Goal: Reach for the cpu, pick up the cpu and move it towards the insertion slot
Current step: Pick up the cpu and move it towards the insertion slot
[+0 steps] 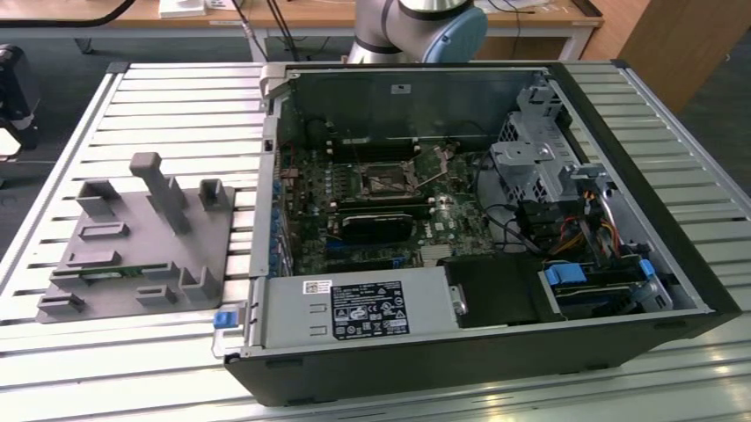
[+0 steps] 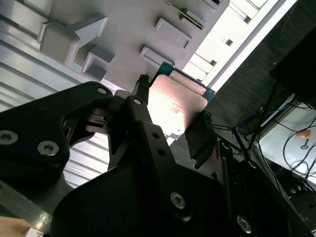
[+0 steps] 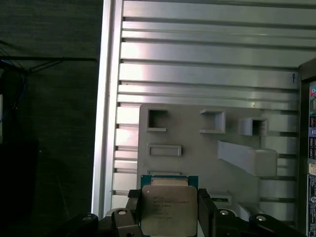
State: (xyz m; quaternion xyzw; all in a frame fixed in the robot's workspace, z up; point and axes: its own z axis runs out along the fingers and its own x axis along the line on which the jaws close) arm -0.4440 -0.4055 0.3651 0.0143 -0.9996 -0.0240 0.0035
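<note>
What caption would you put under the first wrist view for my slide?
The gripper holds the cpu over the grey fixture plate on the slatted table.

1. The exterior view stands high and off the arm [image 1: 420, 26]. It looks down at a slant across the slatted bench [image 1: 153, 97], far enough back to take in the whole open computer case [image 1: 470, 365] and the grey fixture plate [image 1: 123, 251] on the exterior view's left.
2. The first wrist view faces straight down on the bench from well above, with the hand [image 3: 169, 200] and the cpu [image 3: 168, 212] it grips close under the lens.
3. The second wrist view sits just behind the hand, tilted, looking along the black fingers [image 2: 200, 136] past the cpu.
4. Both wrist views share the cpu, the fixture plate and the bench's edge with floor beyond. All three views share the plate and the slats.
</note>
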